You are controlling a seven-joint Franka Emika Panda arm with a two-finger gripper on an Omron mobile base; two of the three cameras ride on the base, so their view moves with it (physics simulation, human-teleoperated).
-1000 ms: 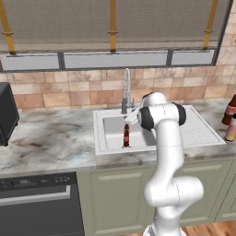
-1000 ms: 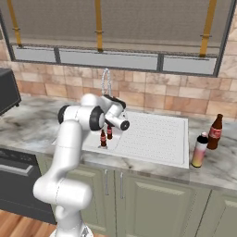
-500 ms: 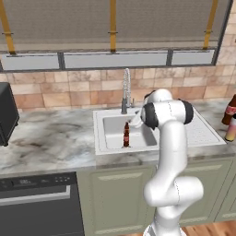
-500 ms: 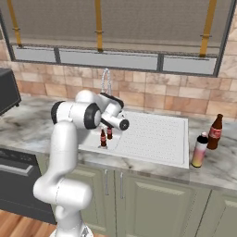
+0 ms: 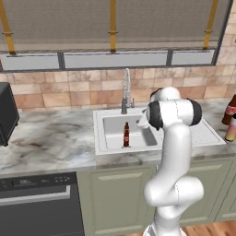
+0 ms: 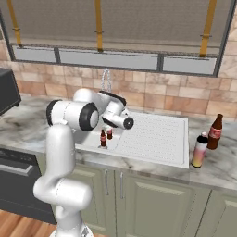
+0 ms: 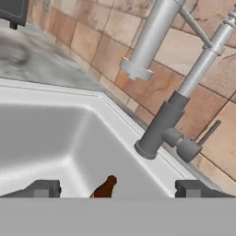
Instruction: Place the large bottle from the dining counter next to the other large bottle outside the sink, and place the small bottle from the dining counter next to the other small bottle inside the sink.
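1. The sink (image 5: 101, 138) is set into the marbled worktop under the tiled wall, its ribbed drainboard (image 6: 157, 136) to one side, so anything stood in the basin stays well apart from what stands on the stone.
2. The tap (image 7: 161, 124) curves up from the back rim and crowds the space above the basin, so I judge the hand has little room there.
3. The pink-orange bottle (image 6: 200, 150) stands upright on the worktop past the drainboard, just beside the tall brown bottle (image 6: 214, 132); that half of the task looks done.
4. The gripper (image 7: 117, 189) hangs over the basin with its fingers wide apart and nothing between them.
5. Two small brown bottles (image 6: 106, 136) stand upright close together in the basin, one just below the hand; the small pair looks matched as well.
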